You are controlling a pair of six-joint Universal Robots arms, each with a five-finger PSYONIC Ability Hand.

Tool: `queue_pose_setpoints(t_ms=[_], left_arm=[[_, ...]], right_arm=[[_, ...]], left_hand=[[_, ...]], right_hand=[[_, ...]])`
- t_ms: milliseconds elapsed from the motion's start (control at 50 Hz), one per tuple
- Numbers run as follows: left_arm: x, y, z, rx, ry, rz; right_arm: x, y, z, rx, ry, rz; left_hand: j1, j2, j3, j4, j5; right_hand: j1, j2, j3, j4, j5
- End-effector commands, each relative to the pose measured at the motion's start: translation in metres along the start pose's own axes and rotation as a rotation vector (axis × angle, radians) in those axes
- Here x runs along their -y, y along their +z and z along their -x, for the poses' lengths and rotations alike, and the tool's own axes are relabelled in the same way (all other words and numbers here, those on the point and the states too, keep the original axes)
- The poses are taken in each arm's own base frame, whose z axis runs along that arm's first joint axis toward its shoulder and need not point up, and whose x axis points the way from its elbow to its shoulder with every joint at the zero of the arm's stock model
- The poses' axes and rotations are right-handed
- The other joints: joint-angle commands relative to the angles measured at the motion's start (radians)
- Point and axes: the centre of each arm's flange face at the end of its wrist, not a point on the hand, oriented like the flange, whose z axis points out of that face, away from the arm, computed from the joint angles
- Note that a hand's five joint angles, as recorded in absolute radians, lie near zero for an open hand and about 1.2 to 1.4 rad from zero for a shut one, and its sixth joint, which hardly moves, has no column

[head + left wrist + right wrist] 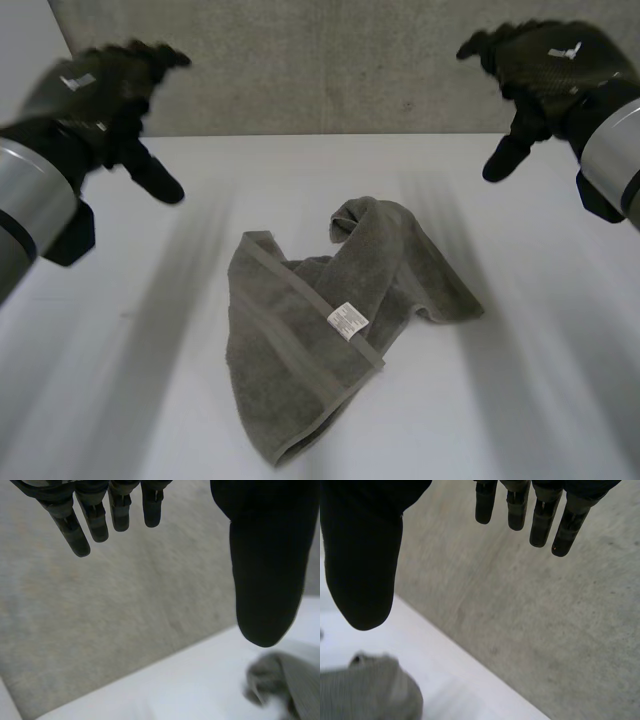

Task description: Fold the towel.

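White table (530, 400), towel (300, 345) rumpled well inside its edges; left hand (100, 90) and right hand (548, 62) hover released

The towel (290, 370) is plain grey-brown, with a band (300, 289) of the same colour and a white label (347, 320) with dark print. The table (530, 400) is white. The wall (330, 70) is grey, faintly speckled. The left hand (100, 85) and the right hand (550, 60) are black.
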Motion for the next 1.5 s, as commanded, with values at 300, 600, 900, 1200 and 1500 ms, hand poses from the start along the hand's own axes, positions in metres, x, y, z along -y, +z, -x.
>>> queue_pose_setpoints(t_ms=[300,600,900,1200,1500], left_arm=[[-0.192,0.017,-0.114,-0.498,0.427,0.309],[-0.228,0.037,-0.121,-0.513,0.498,0.329],[-0.160,0.048,-0.110,-0.369,0.470,0.042],[-0.148,0.042,-0.065,-0.224,0.470,0.072],[-0.176,0.031,0.016,0.111,0.348,0.273]], right_arm=[[-0.160,0.018,0.047,0.181,0.051,0.386],[-0.210,0.033,0.064,0.199,0.053,0.381],[-0.219,0.060,0.065,0.157,0.143,0.311],[-0.200,0.075,0.045,0.043,0.130,0.257],[-0.188,0.059,0.033,0.054,0.025,0.323]], left_hand=[[0.124,0.120,0.121,0.122,0.107],[0.647,0.643,0.644,0.645,0.630],[1.213,1.210,1.211,1.212,1.196],[1.216,1.213,1.213,1.214,1.199],[1.208,1.204,1.205,1.206,1.191]], right_hand=[[-0.007,-0.031,-0.020,-0.036,-0.036],[0.272,0.248,0.259,0.243,0.243],[1.190,1.166,1.177,1.161,1.161],[1.190,1.166,1.177,1.161,1.161],[1.190,1.166,1.177,1.161,1.161]])
